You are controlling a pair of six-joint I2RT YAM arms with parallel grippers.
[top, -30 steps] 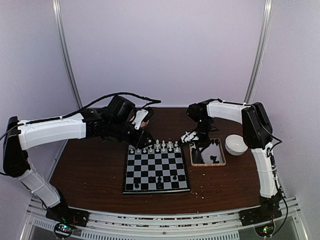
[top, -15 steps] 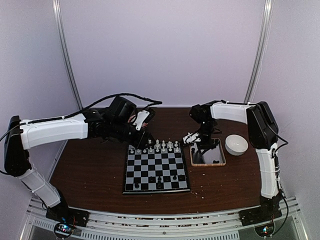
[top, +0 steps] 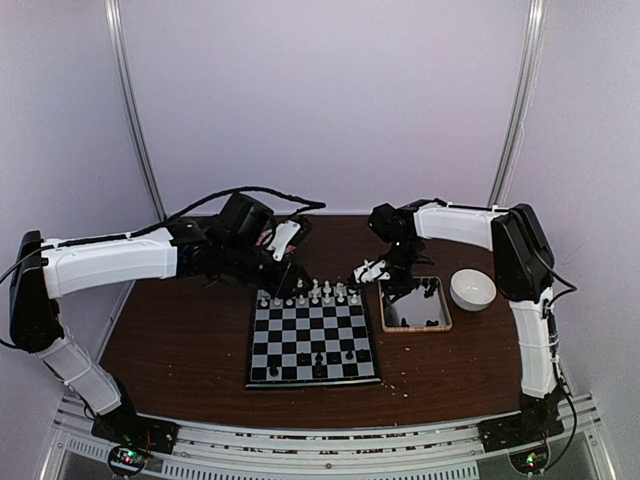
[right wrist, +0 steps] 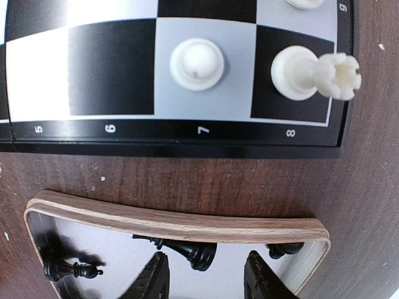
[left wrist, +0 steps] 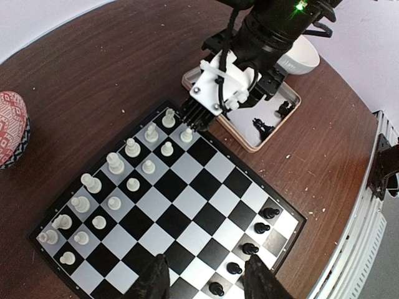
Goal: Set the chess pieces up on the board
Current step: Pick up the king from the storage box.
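Chess pieces (left wrist: 115, 163) of the white set are standing in two full ranks along the far side of the board (left wrist: 187, 202), the white rook (right wrist: 312, 73) sitting on its corner square and a white pawn (right wrist: 197, 64) just beside it, while only a few black pawns (left wrist: 249, 248) are lining up near the opposite edge, so the black side is looking far from finished. Much of the black set is lying in the wooden-rimmed tray (right wrist: 181, 221) just off the board's edge, among them a toppled black piece (right wrist: 187, 252) close under the rim that faces the board and another black figure (right wrist: 68, 269) on its side towards the tray's corner. The right gripper (right wrist: 206, 277) is hovering over that tray with its jaws standing partly apart and nothing between them, the toppled piece lying just ahead of its fingertips (right wrist: 153, 280). The left gripper (left wrist: 206, 277) is hanging well above the board, its jaws also parted and gripping nothing. The step in hand, by my judgement, is the fetching of the next black piece from the tray. The next move is calling for the right gripper to come down with its fingers straddling one small figure, close gently without knocking its neighbours or catching the rim, then carry it to an unfilled square on the black side and set it upright. A white bowl (top: 471, 289) is sitting on the brown table (top: 180, 340) beside the tray.
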